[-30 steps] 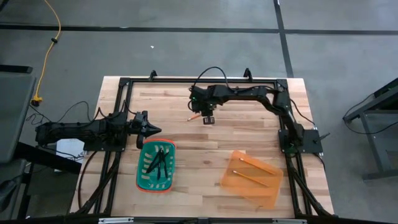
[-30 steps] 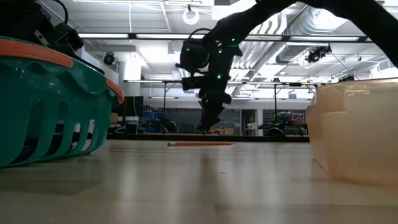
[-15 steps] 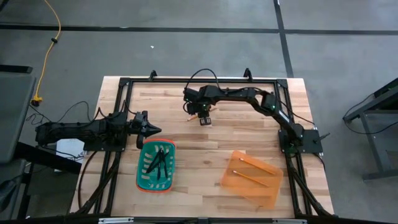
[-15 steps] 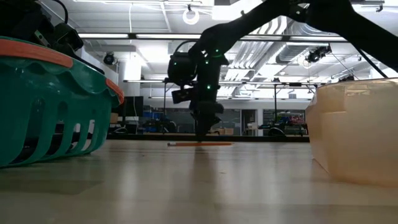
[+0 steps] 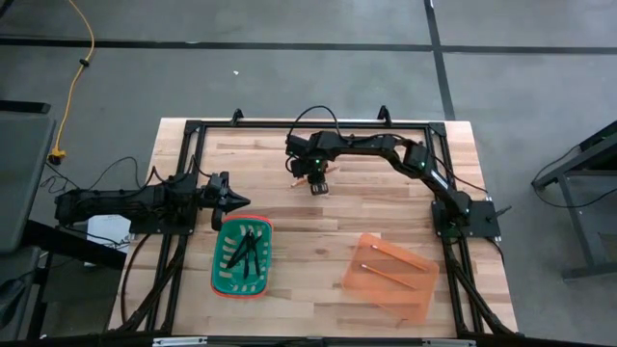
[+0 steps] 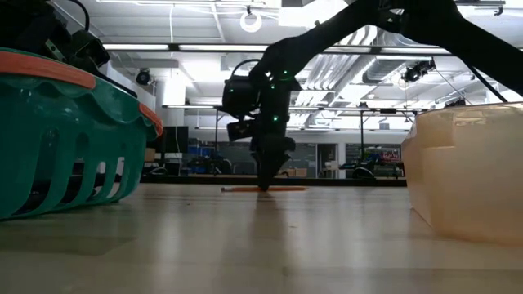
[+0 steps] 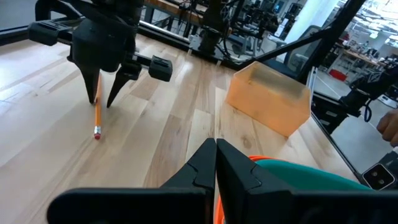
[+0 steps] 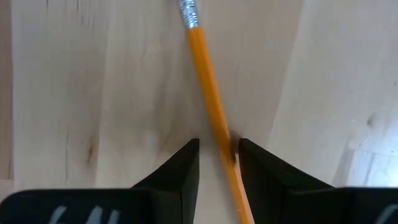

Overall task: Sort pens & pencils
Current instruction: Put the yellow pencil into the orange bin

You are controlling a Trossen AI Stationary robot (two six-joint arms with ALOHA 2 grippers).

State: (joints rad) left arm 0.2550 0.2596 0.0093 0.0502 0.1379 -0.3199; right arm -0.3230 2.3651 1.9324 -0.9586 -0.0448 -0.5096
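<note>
One orange-yellow pencil (image 8: 208,81) lies flat on the table's far middle (image 5: 293,181) (image 6: 282,189) (image 7: 97,118). My right gripper (image 8: 217,149) (image 5: 316,183) (image 6: 265,184) (image 7: 103,99) points down over the pencil. It is open, with one finger on each side of the shaft and the tips at the table top. Two more pencils (image 5: 388,274) lie in the orange tray (image 5: 424,289). The dark pens (image 5: 246,253) lie in the green basket (image 5: 220,265). My left gripper (image 5: 241,200) (image 7: 216,149) is shut and waits above the basket's far rim. My right gripper comes from above, pointing down, with its fingers across the pencil's shaft about mid-length (image 8: 219,130). One finger (image 8: 249,165) stands right beside the shaft, and I cannot tell whether it touches. The pencil lies flat on the table.
The green basket (image 6: 65,139) (image 7: 298,171) stands near the table's left near side. The orange tray (image 6: 466,171) (image 7: 270,99) stands at the right near side. Bare wood lies between them and around the pencil. A black frame (image 5: 289,125) borders the table.
My right gripper has moved a little toward the table's left edge and come down from above the table to the pencil, ending with its fingertips at the table top on either side of it. The pencil has stayed in place.
</note>
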